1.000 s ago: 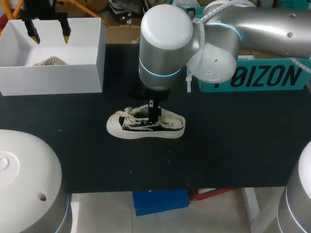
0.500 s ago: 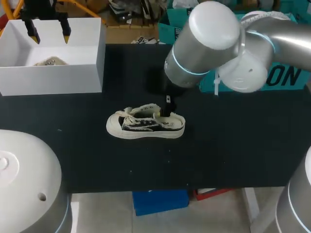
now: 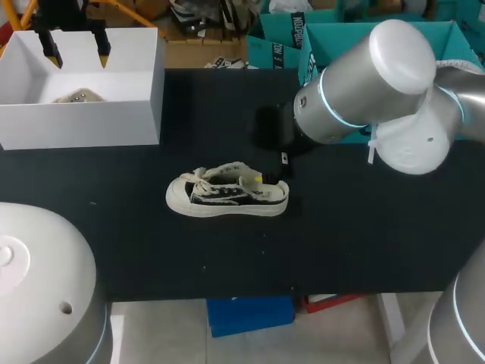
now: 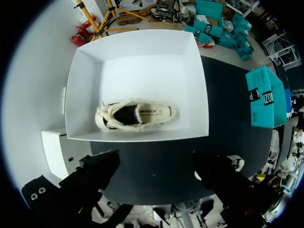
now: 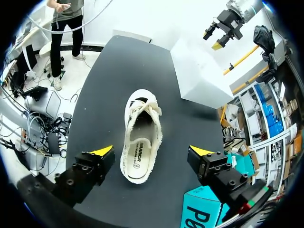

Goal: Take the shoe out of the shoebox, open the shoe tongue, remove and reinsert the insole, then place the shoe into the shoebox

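A cream-and-black low sneaker (image 3: 227,193) lies on its sole on the black table (image 3: 341,243), toe to the left, laces loose. In the right wrist view this sneaker (image 5: 140,142) sits below and between the wide-open fingers of my right gripper (image 5: 152,152), heel end nearest, untouched; its printed insole shows inside. My right arm (image 3: 356,83) hangs over the table just right of the heel. A second sneaker (image 4: 135,115) lies in the white shoebox (image 4: 142,57). My left gripper (image 4: 159,175) hovers open above that shoebox (image 3: 76,125), holding nothing.
Teal boxes (image 3: 333,38) stand along the table's back right, close behind my right arm. The shoebox takes the back left corner. Bare black tabletop stretches in front of and to the right of the sneaker.
My right arm swung to the right and its fingers rose slightly above the sneaker. The sneaker stayed put. The left arm has not moved.
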